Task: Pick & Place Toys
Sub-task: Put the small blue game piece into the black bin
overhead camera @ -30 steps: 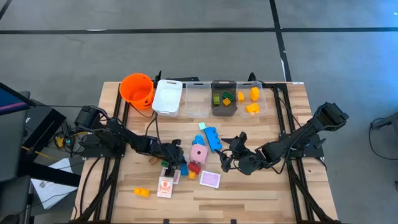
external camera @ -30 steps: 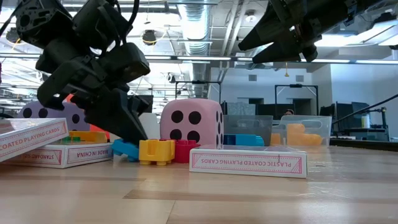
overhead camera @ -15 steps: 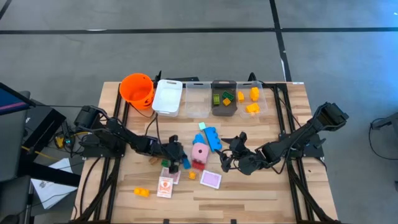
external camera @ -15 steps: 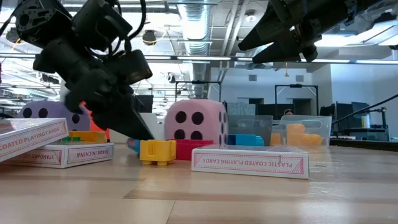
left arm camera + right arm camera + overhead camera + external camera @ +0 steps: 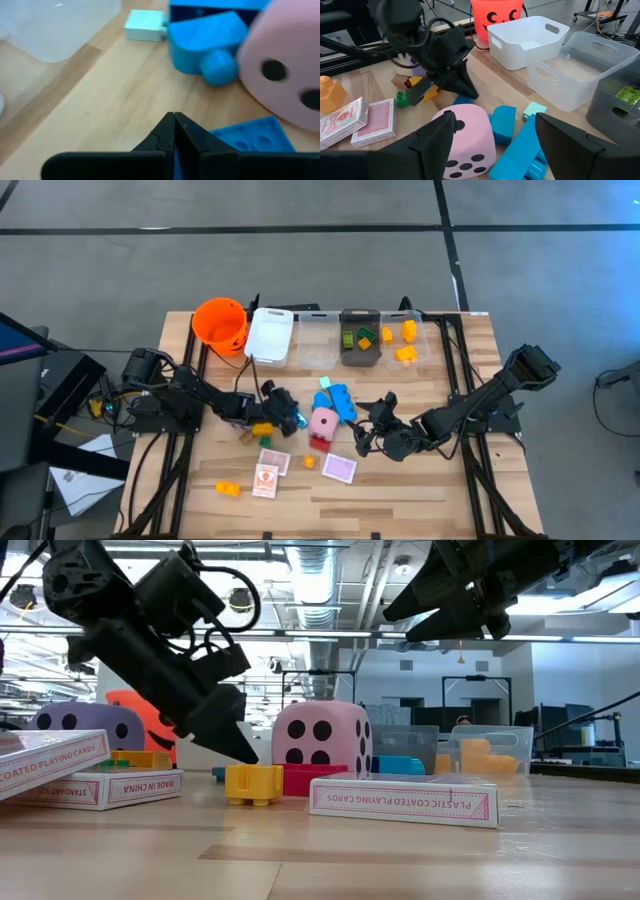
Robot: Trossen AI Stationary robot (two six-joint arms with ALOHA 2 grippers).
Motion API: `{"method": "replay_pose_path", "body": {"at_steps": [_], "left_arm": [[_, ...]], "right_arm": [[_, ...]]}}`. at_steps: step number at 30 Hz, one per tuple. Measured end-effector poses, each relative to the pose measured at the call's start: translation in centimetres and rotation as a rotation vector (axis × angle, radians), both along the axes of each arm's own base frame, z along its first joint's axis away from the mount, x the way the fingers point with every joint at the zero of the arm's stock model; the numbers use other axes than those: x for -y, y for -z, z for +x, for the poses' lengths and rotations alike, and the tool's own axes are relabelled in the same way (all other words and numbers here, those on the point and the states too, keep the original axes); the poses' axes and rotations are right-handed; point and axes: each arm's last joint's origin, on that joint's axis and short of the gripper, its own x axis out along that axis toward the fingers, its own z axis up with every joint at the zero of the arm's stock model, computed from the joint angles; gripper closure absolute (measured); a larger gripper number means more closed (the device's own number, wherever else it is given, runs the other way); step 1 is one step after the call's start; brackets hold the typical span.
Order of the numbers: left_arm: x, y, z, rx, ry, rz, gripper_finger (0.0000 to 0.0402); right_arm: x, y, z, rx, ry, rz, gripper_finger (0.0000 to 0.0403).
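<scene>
Left gripper (image 5: 296, 420), jaws clenched on a thin blue brick (image 5: 250, 142) beside the pink die (image 5: 322, 423) mid-surface; right gripper (image 5: 362, 432) hovers released. Brick looks light, rigid, slick: pinch flat sides

We note pink die (image 5: 321, 736) with black dots. Purple die (image 5: 78, 727), black dots. Yellow brick (image 5: 252, 783), red brick (image 5: 310, 779), blue bricks (image 5: 341, 401), pale teal brick (image 5: 144, 25). Card boxes (image 5: 356, 119) red-patterned, white edged. Bucket (image 5: 220, 324) orange, black face print. Worktop (image 5: 440, 480) light wood grain. We log both pincers black.
</scene>
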Motion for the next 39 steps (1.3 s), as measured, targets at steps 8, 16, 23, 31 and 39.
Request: {"method": "replay_pose_path", "body": {"at_steps": [8, 16, 23, 31, 39], "left_arm": [[-0.2, -1.9, 0.1, 0.035, 0.072, 0.08, 0.0401], [-0.3, -7.2, -0.9, 0.192, 0.121, 0.14, 0.0401], [-0.5, -9.9, -2.1, 0.264, 0.144, 0.174, 0.0401], [-0.7, -8.6, -2.9, 0.096, 0.163, 0.188, 0.0401], [-0.6, -7.5, -3.6, -0.081, 0.295, 0.239, 0.0402]], "right_arm": [[0.0, 0.1, -0.1, -0.008, -0.003, -0.003, 0.0132], [0.0, 0.1, -0.1, -0.013, -0.002, -0.005, 0.0132], [0.0, 0.1, -0.1, -0.008, 0.001, 0.002, 0.0132], [0.0, 0.1, -0.1, -0.008, 0.001, 0.004, 0.0132], [0.0, 0.1, -0.1, -0.005, 0.004, 0.009, 0.0132]]}}
